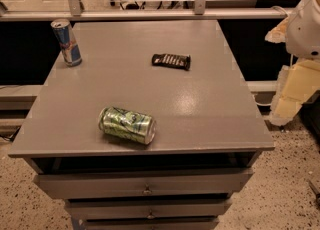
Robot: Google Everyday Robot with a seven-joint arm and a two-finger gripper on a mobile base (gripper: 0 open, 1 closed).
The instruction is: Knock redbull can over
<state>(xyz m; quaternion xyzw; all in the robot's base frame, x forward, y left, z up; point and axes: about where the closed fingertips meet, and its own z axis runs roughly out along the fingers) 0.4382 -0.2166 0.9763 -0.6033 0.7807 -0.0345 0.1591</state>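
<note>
The redbull can stands upright at the far left corner of the grey table top. It is slim, blue and silver with a red marking and a silver top. My arm hangs off the table's right side. My gripper shows as pale blocks beside the right edge, above the table-top level and far from the can. It holds nothing that I can see.
A wider green-and-white can lies on its side near the front edge. A dark snack bar wrapper lies in the middle toward the back. Drawers sit under the top. A rail runs behind the table.
</note>
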